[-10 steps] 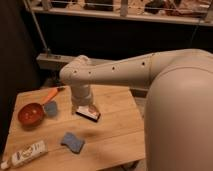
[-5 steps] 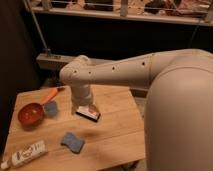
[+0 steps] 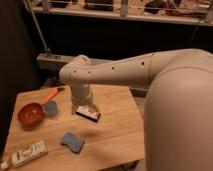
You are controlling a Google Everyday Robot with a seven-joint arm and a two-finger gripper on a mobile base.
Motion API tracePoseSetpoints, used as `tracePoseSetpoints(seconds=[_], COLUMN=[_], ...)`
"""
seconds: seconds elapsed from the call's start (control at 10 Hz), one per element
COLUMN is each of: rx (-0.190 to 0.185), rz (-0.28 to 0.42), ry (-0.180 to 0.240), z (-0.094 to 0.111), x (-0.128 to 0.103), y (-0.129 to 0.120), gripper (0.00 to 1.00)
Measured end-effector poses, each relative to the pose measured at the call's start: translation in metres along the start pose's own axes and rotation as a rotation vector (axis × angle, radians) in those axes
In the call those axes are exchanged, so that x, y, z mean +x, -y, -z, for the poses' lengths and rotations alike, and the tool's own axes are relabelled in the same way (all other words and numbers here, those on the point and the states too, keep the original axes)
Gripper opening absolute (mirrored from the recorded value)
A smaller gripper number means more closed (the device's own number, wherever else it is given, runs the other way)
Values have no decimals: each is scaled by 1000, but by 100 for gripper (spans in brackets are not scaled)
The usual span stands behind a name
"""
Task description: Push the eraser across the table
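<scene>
The eraser (image 3: 89,113), a flat block with a black base and a white top with an orange-red mark, lies near the middle of the light wooden table (image 3: 117,127). My gripper (image 3: 82,106) hangs straight down from the big white arm and sits well above the table, next to the eraser's left end in the picture. The arm's wrist leaves the gripper's lower part in view.
A red bowl (image 3: 31,113) with an orange handle sits at the table's left, with a small blue piece (image 3: 50,108) beside it. A blue wavy-edged sponge (image 3: 73,142) lies toward the front. A white tube with dark print (image 3: 25,154) lies at the front left corner.
</scene>
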Motion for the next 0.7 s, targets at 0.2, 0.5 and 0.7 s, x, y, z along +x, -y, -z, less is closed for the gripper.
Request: tracePoseSetpoints(seconds=[0.2,0.5,0.7], rx=[9,-10,-46], rz=[83,113,66], ry=[-2,-60,-117], z=[-9,-34,-55], x=[-8,-15,-21], y=[-20,-35,-37], gripper=[74,74,74])
